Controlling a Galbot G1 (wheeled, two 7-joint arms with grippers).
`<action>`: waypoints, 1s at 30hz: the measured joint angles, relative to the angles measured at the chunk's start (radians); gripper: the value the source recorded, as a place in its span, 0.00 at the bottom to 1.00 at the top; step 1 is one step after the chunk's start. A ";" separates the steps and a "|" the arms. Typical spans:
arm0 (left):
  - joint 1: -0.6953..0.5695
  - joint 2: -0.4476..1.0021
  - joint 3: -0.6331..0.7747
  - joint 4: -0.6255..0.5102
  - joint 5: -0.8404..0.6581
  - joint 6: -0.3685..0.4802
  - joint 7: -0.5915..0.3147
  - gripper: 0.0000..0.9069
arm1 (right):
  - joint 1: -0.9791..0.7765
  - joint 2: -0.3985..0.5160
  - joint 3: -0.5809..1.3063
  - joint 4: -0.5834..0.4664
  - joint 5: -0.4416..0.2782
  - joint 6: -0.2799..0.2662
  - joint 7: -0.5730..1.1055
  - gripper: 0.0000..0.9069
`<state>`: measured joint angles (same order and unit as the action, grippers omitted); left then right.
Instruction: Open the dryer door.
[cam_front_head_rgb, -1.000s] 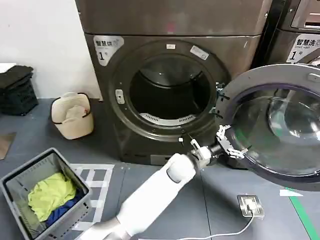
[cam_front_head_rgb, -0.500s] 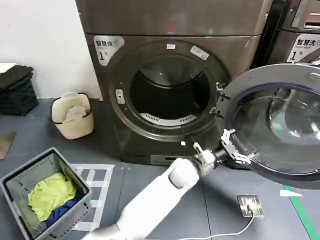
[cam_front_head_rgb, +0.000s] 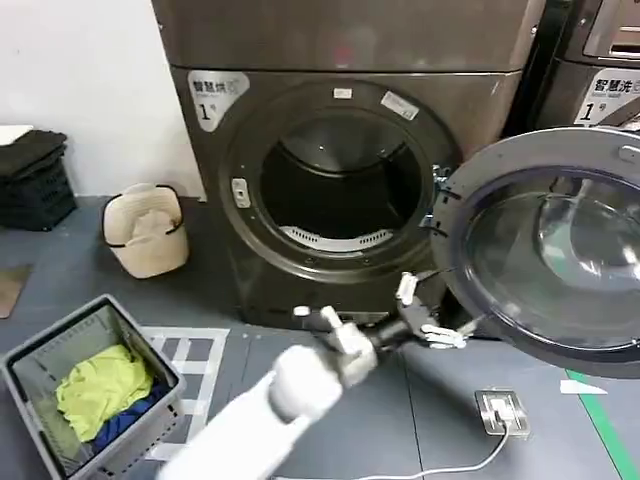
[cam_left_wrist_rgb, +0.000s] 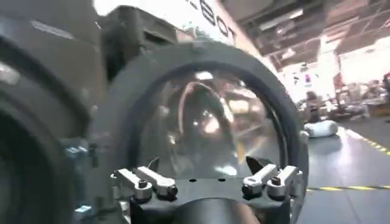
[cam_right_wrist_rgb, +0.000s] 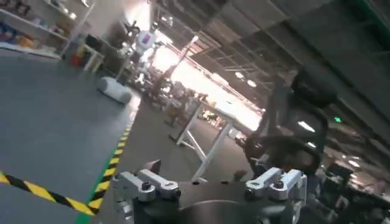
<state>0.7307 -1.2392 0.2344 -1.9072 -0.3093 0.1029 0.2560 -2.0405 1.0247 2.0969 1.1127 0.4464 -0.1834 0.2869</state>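
The large dark-grey front-loading dryer (cam_front_head_rgb: 340, 180) stands with its drum exposed. Its round glass-windowed grey door (cam_front_head_rgb: 550, 250) is swung wide to the right. Just beside the door's lower rim, the left pincer (cam_front_head_rgb: 428, 312) hangs released, fingers spread, grasping nothing.

The grey floor (cam_front_head_rgb: 420, 420) carried the dryer (cam_front_head_rgb: 340, 160), a beige hamper (cam_front_head_rgb: 147, 231), a grey laundry basket (cam_front_head_rgb: 90, 385) of clothes, a white grid marking (cam_front_head_rgb: 190, 375) — and a small cabled box (cam_front_head_rgb: 500, 410)
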 joint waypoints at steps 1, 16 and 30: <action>0.019 0.029 -0.017 -0.031 -0.008 0.000 0.000 1.00 | 0.000 0.000 0.001 0.001 0.000 0.003 -0.003 1.00; 0.332 0.419 -0.434 -0.309 -0.347 0.303 -0.281 1.00 | 0.017 -0.011 0.025 0.007 0.025 -0.053 -0.043 1.00; 0.518 0.539 -0.871 -0.353 -0.902 0.607 -0.715 1.00 | 0.010 -0.043 0.071 -0.106 0.023 -0.050 -0.129 1.00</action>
<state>1.2483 -0.6999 -0.6362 -2.2599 -1.2116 0.7095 -0.4592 -2.0302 0.9817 2.1683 1.0071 0.4695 -0.2338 0.1578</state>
